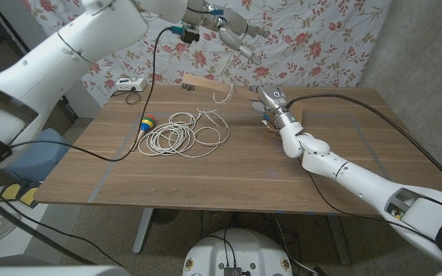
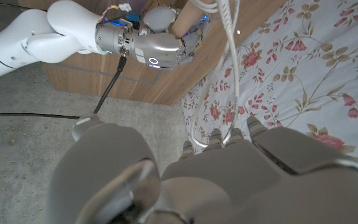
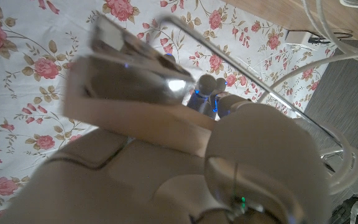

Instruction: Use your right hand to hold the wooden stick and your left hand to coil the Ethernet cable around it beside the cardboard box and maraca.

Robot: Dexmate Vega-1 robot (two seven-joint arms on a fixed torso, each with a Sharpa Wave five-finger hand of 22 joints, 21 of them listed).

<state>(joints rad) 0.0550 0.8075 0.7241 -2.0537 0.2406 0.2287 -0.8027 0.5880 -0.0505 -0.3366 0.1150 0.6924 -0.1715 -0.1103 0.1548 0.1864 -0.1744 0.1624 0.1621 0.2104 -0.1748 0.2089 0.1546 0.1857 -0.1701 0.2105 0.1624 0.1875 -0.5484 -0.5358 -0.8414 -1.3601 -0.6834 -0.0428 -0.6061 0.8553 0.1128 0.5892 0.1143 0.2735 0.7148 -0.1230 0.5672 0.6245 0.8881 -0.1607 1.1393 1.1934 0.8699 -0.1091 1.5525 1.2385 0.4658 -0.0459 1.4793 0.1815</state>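
Coiling is barely starting: your right robot hand (image 1: 269, 103) is gripping the wooden stick (image 2: 188, 17) mid-bench, your left robot hand (image 1: 232, 31) is lifting one strand, while most Ethernet cable (image 1: 181, 134) is lying looped left.

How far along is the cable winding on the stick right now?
Early stage. Done: the right hand grips the light wooden stick. In hand: the raised left hand holds a strand of the white Ethernet cable up beside the stick. Left: most of the cable lies in loose loops on the brown wooden table, unwound.
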